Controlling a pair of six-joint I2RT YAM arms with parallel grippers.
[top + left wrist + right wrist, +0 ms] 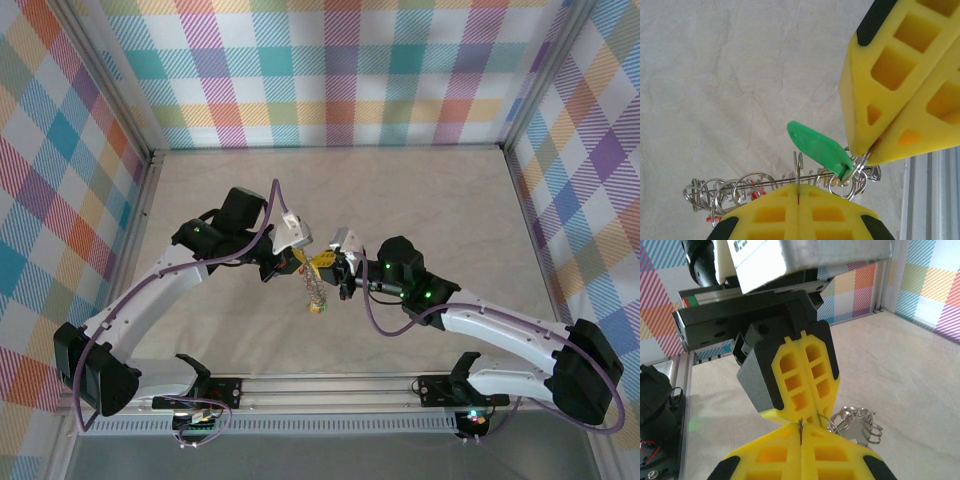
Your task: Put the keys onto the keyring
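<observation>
Pinching the keyring point(765, 185), left gripper point(798, 192); right gripper point(874, 148) nips green-tagged key point(817, 147).

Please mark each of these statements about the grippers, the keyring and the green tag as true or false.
1. Both grippers are open. False: the left gripper and the right gripper are shut, each pinching wire of the keyring.
2. The keyring carries small metal rings. True.
3. The left gripper holds the green tag. False: it hangs from a ring beside the right gripper's tips.
4. The two grippers are close together. True.
</observation>
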